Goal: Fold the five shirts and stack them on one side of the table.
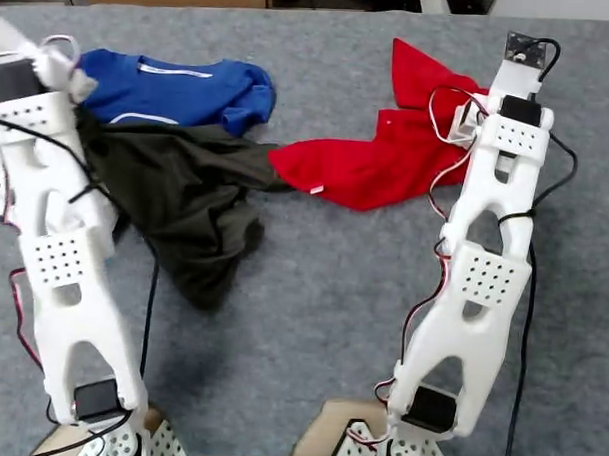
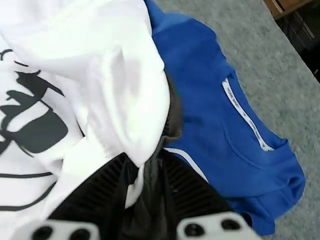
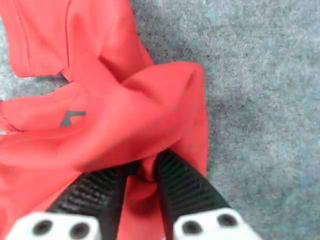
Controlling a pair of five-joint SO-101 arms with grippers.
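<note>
Simultaneously, left claw (image 2: 145, 175) pinching white shirt (image 2: 100, 75), right claw (image 3: 142, 175) clamped on red shirt (image 3: 125, 120), both outstretched.

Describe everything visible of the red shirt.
The red shirt is soft-looking, plain red cloth with a small grey mark. It lies unfolded and crumpled on the grey table, on the right arm's side. One part runs toward the far edge. Another narrows to a tip that meets the dark shirt. The right gripper has its fingers shut on a bunched fold.
</note>
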